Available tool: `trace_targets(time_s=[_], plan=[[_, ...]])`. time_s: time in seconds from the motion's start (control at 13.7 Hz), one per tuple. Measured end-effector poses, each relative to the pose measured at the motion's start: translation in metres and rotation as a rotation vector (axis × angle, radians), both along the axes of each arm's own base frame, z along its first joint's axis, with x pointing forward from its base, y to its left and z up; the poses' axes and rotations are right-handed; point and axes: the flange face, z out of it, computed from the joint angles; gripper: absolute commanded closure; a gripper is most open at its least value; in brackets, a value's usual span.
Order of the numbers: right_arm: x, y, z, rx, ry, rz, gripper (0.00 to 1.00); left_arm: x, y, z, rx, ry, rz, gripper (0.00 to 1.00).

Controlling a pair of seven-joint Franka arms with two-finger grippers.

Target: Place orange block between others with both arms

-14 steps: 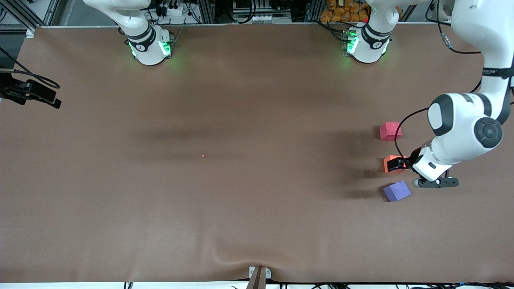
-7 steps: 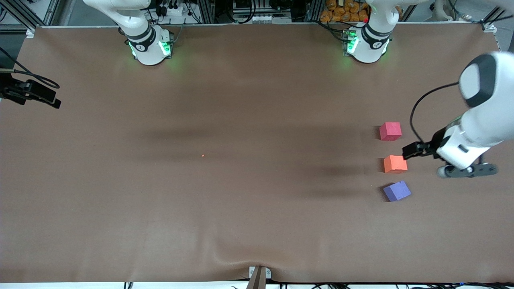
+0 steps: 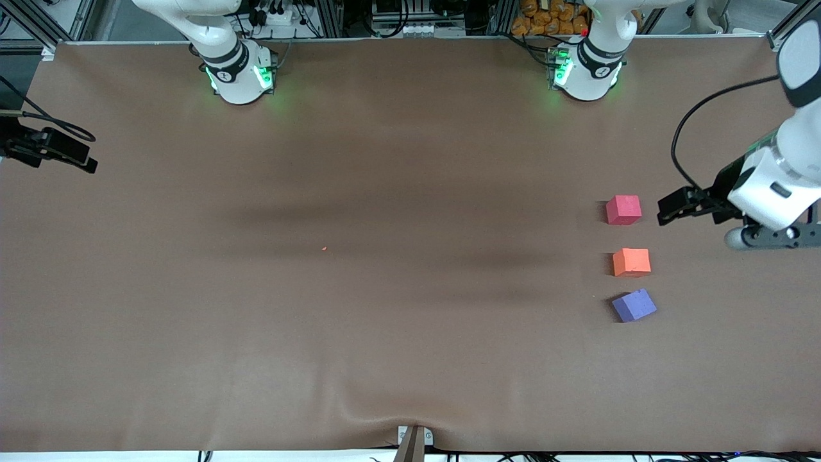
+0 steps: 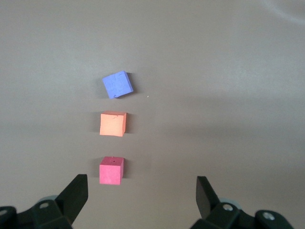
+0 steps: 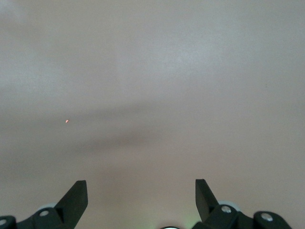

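Already the small matte orange foam cube (image 3: 631,262) is set between the red-pink cube (image 3: 623,210) and the purple-blue cube (image 3: 634,305), near the tabletop's edge at the left arm's end. The placing is judged done; only withdrawal is called for. The left tool (image 4: 142,194) is held wide open and empty over bare tabletop beside the red-pink cube. The waiting right tool (image 5: 141,192) is likewise open and empty. No writing can be read.

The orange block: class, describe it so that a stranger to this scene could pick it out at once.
On the brown table, toward the left arm's end, three small cubes lie in a row. The orange block is the middle one, between the red-pink cube and the purple-blue cube, which is nearest the front camera. Only it is orange.
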Motion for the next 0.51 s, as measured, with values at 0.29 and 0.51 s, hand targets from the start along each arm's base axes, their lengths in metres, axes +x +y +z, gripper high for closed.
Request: trace_targets(time_s=[0.29, 0.51], plan=[[0.000, -0.001, -0.001, 0.000, 0.005, -0.001, 0.00, -0.035, 0.006, 0.023, 0.010, -0.013, 0.013, 0.00], [0.000, -0.001, -0.003, 0.000, 0.012, -0.002, 0.00, -0.070, -0.001, 0.025, 0.029, -0.001, 0.004, 0.00]])
